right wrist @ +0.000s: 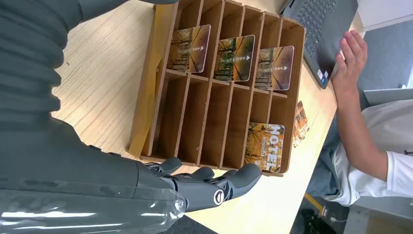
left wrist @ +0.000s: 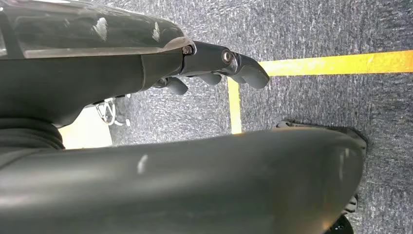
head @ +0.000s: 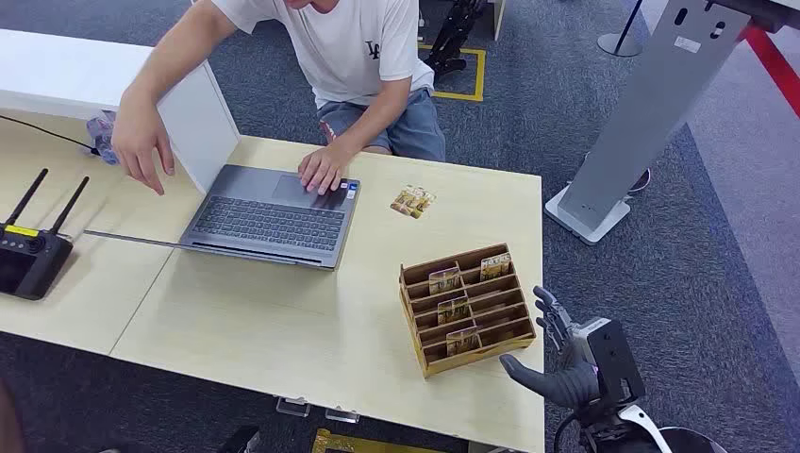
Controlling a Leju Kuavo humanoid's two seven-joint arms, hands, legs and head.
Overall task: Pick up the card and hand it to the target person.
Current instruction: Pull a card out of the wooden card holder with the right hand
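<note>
Head view takes in one pale wooden table (head: pixel 283 330), and across it one person (head: pixel 358 57) in a white shirt sits with a hand on the trackpad of one grey laptop (head: pixel 269 219). Near the table's right edge stands one wooden card rack (head: pixel 467 310) with slotted rows. Right wrist view counts four cards upright in it — three in one column of slots (right wrist: pixel 235 57) and a fourth card (right wrist: pixel 265 146) marked "MOTEL" alone in the other column. A few more cards lie flat as one small pile (head: pixel 412 201) on the table between rack and laptop. At the far left sits one black box with two antennas (head: pixel 33 253). The right hand (head: pixel 557 354) hovers just beside the rack — fingers spread, nothing held, apart from every card. The left hand (left wrist: pixel 214 66) hangs over grey carpet, fingers loosely curled around nothing.
</note>
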